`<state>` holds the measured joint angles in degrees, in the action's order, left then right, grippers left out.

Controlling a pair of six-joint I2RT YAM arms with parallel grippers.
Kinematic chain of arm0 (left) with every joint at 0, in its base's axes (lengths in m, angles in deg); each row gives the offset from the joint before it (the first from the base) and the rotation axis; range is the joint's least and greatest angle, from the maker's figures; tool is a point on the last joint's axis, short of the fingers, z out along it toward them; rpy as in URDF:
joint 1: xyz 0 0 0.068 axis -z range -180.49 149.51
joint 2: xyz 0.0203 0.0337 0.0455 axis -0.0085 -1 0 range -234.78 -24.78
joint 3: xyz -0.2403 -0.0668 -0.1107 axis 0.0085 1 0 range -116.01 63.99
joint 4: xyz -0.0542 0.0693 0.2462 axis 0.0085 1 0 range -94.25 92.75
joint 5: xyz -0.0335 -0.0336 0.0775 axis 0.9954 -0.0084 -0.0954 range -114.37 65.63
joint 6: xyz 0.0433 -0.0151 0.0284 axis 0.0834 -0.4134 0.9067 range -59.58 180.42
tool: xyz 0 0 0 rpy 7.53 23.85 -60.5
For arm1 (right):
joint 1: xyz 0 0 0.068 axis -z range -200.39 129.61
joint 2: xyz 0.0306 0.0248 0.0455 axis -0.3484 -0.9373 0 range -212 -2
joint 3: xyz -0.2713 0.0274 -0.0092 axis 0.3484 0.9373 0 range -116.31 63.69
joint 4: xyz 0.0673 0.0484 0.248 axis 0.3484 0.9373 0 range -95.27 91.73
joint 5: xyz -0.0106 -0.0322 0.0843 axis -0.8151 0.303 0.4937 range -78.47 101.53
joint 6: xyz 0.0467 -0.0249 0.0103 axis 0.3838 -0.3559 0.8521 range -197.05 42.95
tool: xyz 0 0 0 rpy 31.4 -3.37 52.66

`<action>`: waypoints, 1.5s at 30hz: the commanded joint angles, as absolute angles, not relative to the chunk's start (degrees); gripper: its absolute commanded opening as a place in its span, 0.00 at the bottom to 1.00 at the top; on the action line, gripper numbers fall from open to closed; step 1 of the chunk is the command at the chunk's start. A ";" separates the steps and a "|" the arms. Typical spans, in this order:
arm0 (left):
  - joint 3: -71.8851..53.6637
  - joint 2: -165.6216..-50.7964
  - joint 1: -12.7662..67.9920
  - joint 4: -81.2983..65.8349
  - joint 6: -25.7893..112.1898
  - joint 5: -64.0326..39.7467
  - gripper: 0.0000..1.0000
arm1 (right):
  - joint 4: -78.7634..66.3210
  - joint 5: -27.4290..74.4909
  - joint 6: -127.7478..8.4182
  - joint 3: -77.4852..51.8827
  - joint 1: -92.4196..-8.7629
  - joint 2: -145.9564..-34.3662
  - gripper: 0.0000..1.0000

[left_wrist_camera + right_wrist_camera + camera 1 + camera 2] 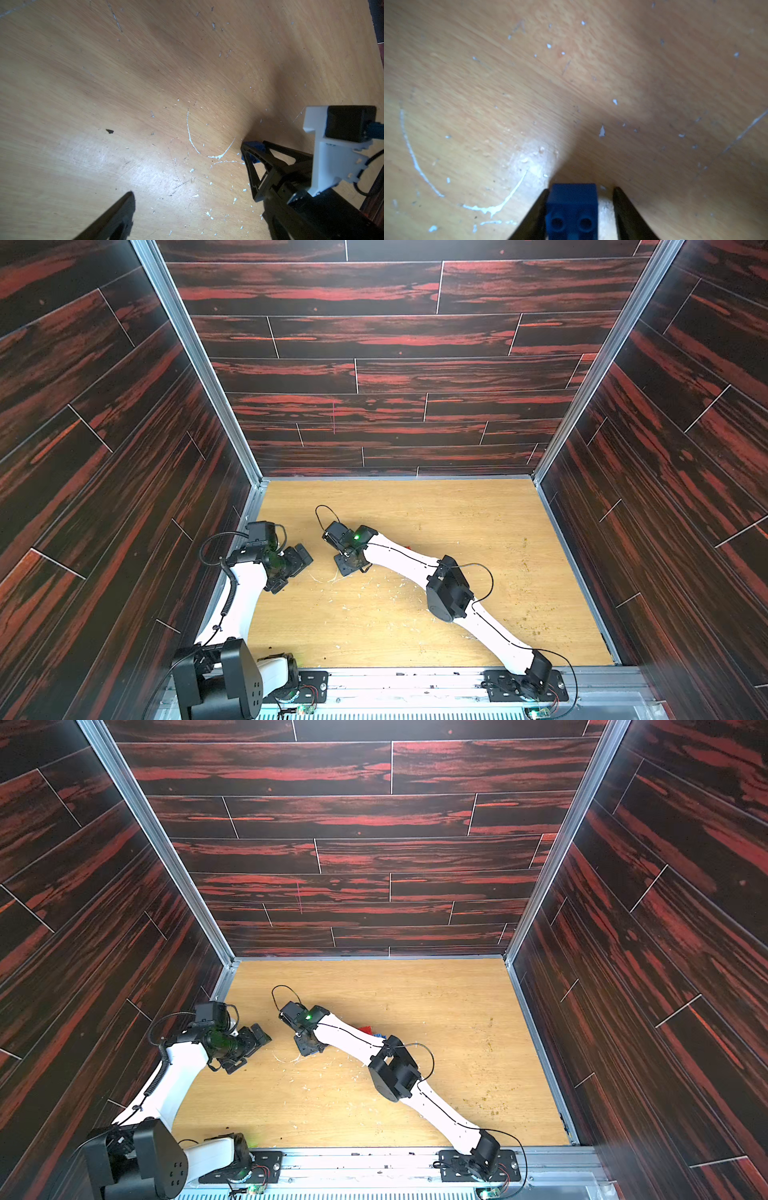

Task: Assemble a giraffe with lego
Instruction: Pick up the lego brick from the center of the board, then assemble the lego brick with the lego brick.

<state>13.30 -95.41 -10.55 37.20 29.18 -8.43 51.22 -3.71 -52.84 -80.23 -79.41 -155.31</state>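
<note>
A small dark blue lego brick (572, 207) stands on the wooden table between the fingers of my right gripper (581, 189). One finger touches it and a narrow gap separates it from the other. The left wrist view shows the same brick (254, 145) at the tips of the right gripper (251, 153). In both top views the right gripper (345, 568) (307, 1048) points down at the table's left middle. My left gripper (297, 572) (253, 1050) hovers beside it, open wide and empty. A red brick (365, 1029) and a blue brick (379, 1036) peek from behind the right arm. The giraffe is out of view.
The wooden table (415, 614) is scratched and flecked with white chips. Dark wood-pattern walls (374, 364) enclose it on three sides. The right arm (449, 593) stretches diagonally across the table. The arm bases sit on the metal rail (415, 680) at the front.
</note>
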 commanded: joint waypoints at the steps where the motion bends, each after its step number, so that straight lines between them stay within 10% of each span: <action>1: 14.01 -94.65 -10.74 37.23 30.01 -7.96 0.97 | 52.73 -4.03 -52.70 -79.13 -79.84 -153.02 0.46; 45: 13.69 -97.03 8.96 33.85 33.45 -2.69 0.92 | 72.84 -7.58 -47.18 -72.55 -75.01 -127.64 0.30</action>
